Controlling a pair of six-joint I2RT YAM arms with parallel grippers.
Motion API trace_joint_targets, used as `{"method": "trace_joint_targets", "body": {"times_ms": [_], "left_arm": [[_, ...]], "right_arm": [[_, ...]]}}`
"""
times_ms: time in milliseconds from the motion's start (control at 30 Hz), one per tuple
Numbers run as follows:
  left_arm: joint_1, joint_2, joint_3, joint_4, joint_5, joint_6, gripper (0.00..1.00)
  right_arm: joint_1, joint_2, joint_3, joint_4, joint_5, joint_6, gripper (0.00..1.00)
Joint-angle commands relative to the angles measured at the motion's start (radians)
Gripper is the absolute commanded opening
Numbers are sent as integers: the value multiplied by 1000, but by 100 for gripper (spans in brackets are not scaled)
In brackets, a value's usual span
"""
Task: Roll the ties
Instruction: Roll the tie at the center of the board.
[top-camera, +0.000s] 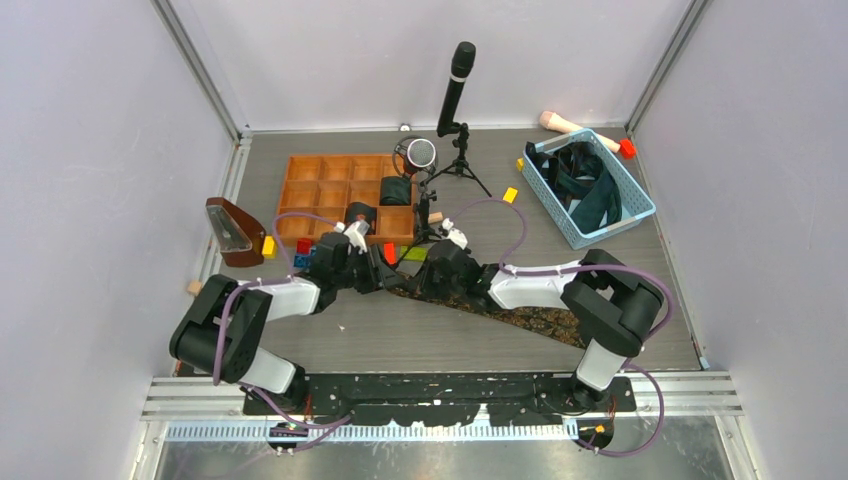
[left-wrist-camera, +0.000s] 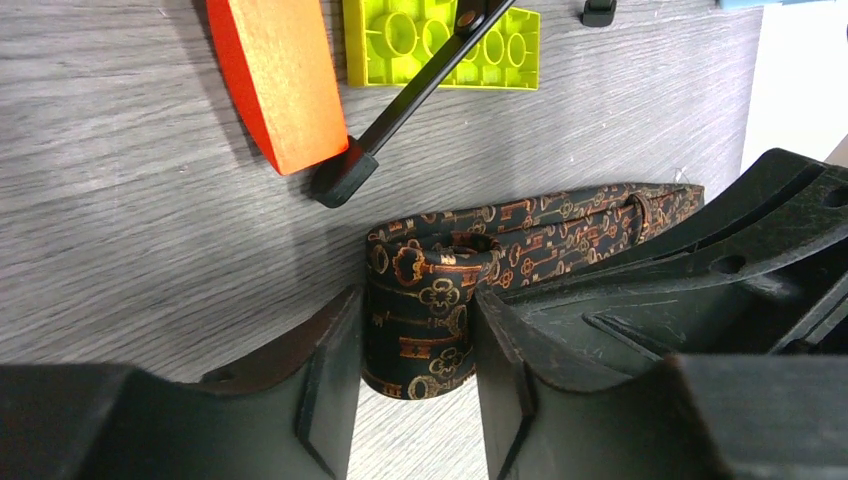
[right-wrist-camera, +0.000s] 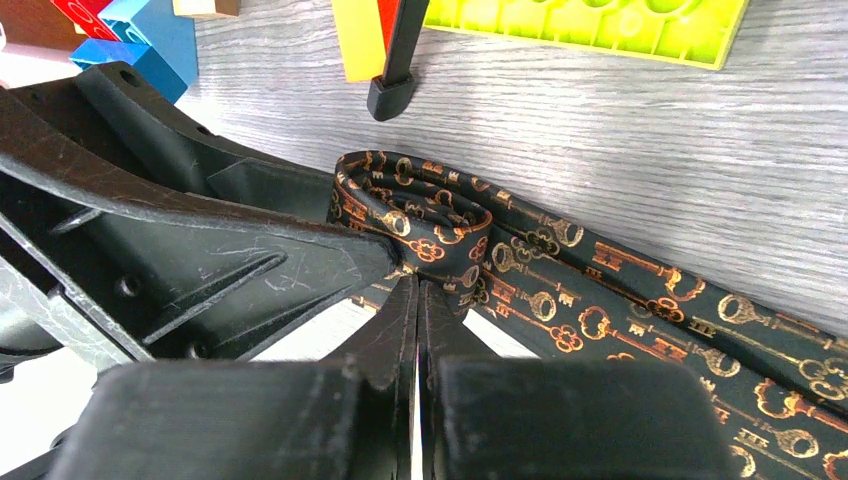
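A black tie with brown-gold key print (top-camera: 530, 318) lies slanting across the table, its left end rolled into a small coil (left-wrist-camera: 420, 330). My left gripper (left-wrist-camera: 418, 385) is closing on that coil, one finger on each side; in the top view it (top-camera: 385, 272) meets the right gripper. My right gripper (right-wrist-camera: 417, 285) has its fingers pressed together, tips pinching the tie's edge at the coil (right-wrist-camera: 420, 205). The rest of the tie (right-wrist-camera: 650, 320) trails off to the right. Two dark rolls (top-camera: 396, 190) (top-camera: 360, 213) sit in the wooden tray (top-camera: 320, 185). More ties (top-camera: 590, 190) fill the blue basket (top-camera: 640, 205).
A microphone tripod (top-camera: 455, 100) stands just behind the grippers; one leg (left-wrist-camera: 400, 110) ends beside the coil. An orange-red block (left-wrist-camera: 280, 80) and a lime plate (left-wrist-camera: 440, 40) lie close by. A brown wedge (top-camera: 232, 232) stands at the left.
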Motion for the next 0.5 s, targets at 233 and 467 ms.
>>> {"method": "trace_joint_targets", "body": {"times_ms": [233,467], "left_arm": [[-37,5,65,-28,9,34,34],[-110,-56,145,-256,-181,129,33]], "right_arm": [[5,-73,-18,39,7,-38,4],[5,-197,-61,55,11,-106,9]]}}
